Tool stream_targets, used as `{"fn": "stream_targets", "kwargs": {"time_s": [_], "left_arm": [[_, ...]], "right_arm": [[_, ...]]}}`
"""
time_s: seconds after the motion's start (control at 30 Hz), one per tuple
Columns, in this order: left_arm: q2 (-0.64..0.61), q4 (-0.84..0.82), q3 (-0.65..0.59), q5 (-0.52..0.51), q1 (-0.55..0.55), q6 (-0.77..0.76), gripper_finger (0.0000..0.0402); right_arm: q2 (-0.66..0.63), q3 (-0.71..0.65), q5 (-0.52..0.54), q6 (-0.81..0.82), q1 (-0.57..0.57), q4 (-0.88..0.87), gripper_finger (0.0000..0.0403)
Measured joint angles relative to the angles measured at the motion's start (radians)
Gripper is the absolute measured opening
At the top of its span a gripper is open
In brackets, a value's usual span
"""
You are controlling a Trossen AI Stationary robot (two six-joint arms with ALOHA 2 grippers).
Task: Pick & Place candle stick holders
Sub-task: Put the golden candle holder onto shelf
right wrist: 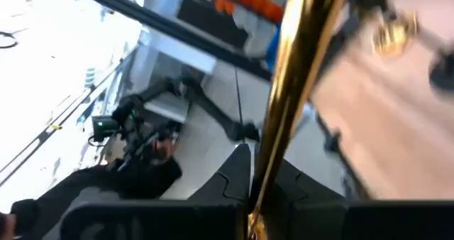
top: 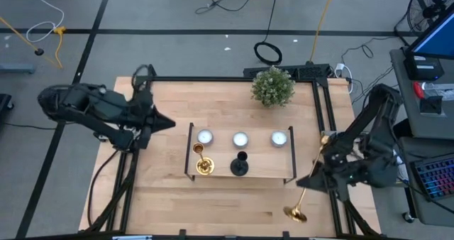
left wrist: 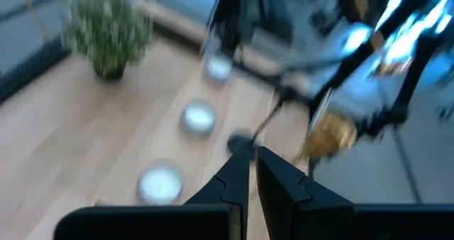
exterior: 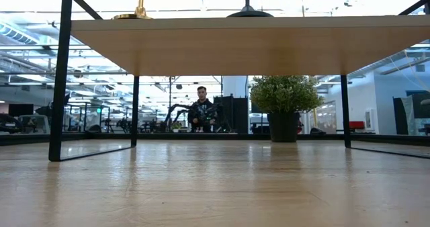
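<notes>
A slim gold candlestick (top: 309,176) hangs slanted over the table's right edge, and my right gripper (top: 313,175) is shut on it. A second gold candlestick (top: 202,162) and a shorter black one (top: 240,165) stand by their round bases on the low wooden stand (top: 264,167) at the table's middle. In the low view only their bases and lower stems show, gold (exterior: 138,13) and black (exterior: 248,12), on the stand's top. My left gripper (top: 167,123) hovers shut over the table's left side, pointing toward the stand and touching nothing. My right gripper pinches the gold candlestick's shaft (right wrist: 264,170) between its two fingers, about midway along it. The fingers come level from the table's right side and lie across the shaft. The candlestick is tilted, its round base (top: 296,213) toward the near edge and its cup (top: 325,138) toward the far edge.
Three white round candles (top: 240,138) sit in a row on the stand's far side. A small potted plant (top: 272,87) stands at the far edge. Bare wood lies in front of the stand and to its left. A person (exterior: 201,109) shows in the room behind.
</notes>
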Motion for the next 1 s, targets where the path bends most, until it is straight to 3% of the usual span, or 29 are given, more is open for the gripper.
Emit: {"fn": "stream_targets", "kwargs": {"time_s": [0.27, 0.47, 0.57, 0.77, 1.0], "left_arm": [[-0.02, 0.393, 0.0, -0.057, 0.091, 0.123, 0.003], [-0.004, 0.569, 0.002, -0.06, 0.191, 0.15, 0.003], [0.018, 0.585, 0.002, -0.06, 0.225, 0.126, 0.003], [0.089, 0.566, 0.001, -0.051, 0.233, 0.067, 0.003], [0.179, 0.567, 0.001, -0.025, 0.23, 0.02, 0.003]], "right_arm": [[-0.065, 0.0, 0.189, -0.535, 0.0, 0.247, 0.0008], [-0.118, 0.0, 0.244, -0.916, 0.0, 0.373, 0.0008], [-0.124, 0.0, 0.266, -0.996, 0.0, 0.355, 0.0008], [-0.121, 0.0, 0.469, -1.123, 0.0, 0.304, 0.0008], [-0.106, 0.0, 0.475, -1.062, 0.0, 0.166, 0.0006]]}}
